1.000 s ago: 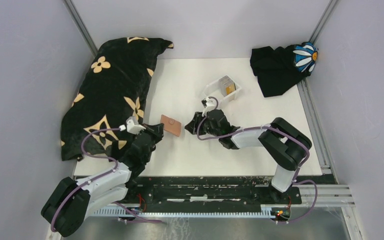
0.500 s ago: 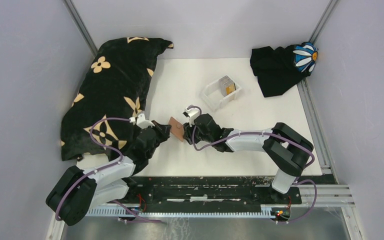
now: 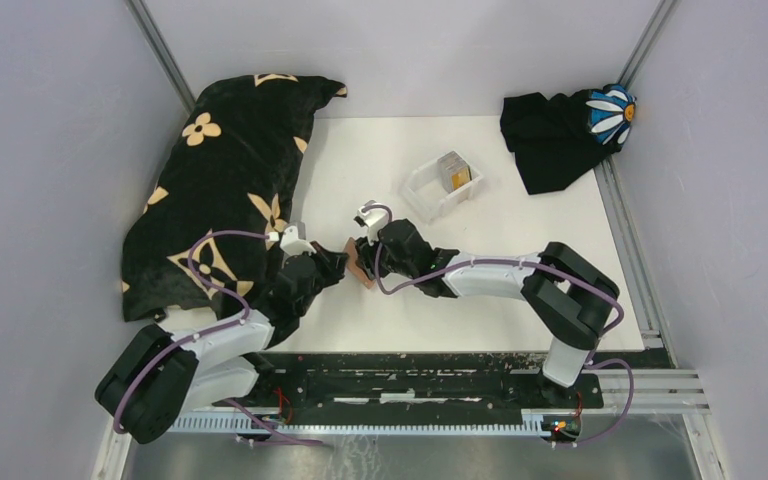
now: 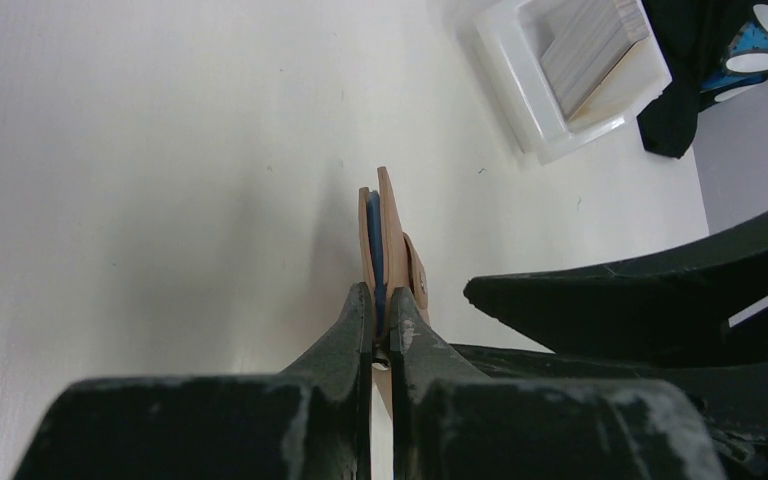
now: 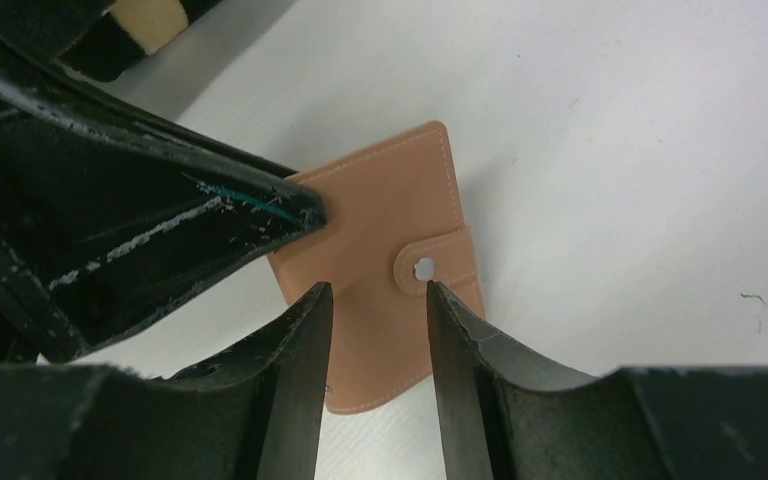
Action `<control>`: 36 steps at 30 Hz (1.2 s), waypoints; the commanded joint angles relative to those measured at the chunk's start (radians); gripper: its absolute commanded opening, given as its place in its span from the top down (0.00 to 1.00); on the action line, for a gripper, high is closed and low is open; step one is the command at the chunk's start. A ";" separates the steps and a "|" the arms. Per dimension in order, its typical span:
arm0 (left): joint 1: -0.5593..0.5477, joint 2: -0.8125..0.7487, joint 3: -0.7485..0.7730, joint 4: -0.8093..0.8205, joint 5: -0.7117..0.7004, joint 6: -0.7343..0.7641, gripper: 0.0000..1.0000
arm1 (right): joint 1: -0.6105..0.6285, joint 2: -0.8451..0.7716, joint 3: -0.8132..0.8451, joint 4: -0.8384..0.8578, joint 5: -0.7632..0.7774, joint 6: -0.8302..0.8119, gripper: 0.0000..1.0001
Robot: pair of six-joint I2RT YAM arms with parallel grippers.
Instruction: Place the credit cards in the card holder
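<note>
1. At the left rear, a large black cloth with tan flowers (image 3: pixel 225 180) lies partly over the table edge. In the right rear corner we see a second black cloth (image 3: pixel 550 140) with a blue-and-white daisy piece (image 3: pixel 612 110).
2. A small white tray (image 3: pixel 418 192) stands behind the arms, well apart from them. The credit cards (image 3: pixel 452 170) stand on edge in it as a stack.
3. In the top view, the two grippers cover most of the card holder (image 5: pixel 380 230). In the right wrist view, one finger of the left gripper (image 4: pixel 380 320) crosses its upper left corner.
4. The table (image 3: pixel 520 230) is white and matte, and plain grey walls (image 3: pixel 50 120) close it on three sides.
5. The card holder is at the left-middle of the table, between both grippers. It is tan-brown leather with a stitched border, folded shut, and a tab with a pale round snap (image 5: pixel 424 267) lies over it. Seen edge-on, a blue edge shows between its two leaves.
6. The left gripper is clamped on the holder's edge. The right gripper (image 5: pixel 375 300) has its fingers apart in front of the holder's face, with the snap just beside one finger.
</note>
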 commanded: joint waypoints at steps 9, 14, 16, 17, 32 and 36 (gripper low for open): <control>-0.012 0.017 0.042 0.049 0.015 0.043 0.97 | 0.005 0.089 0.089 -0.003 0.032 -0.052 0.52; -0.016 0.032 0.043 0.064 0.018 0.043 0.97 | 0.006 0.124 0.105 -0.021 0.042 -0.063 0.52; -0.018 0.039 0.040 0.071 0.020 0.041 0.97 | 0.005 0.136 0.111 -0.029 0.049 -0.066 0.51; -0.019 0.043 0.041 0.074 0.021 0.040 0.97 | 0.005 0.144 0.114 -0.034 0.052 -0.067 0.51; -0.029 0.098 0.017 0.120 0.014 0.042 0.97 | 0.006 0.241 0.171 -0.091 0.111 -0.101 0.51; -0.028 0.122 0.014 0.139 0.014 0.042 0.97 | 0.005 0.269 0.192 -0.113 0.123 -0.113 0.51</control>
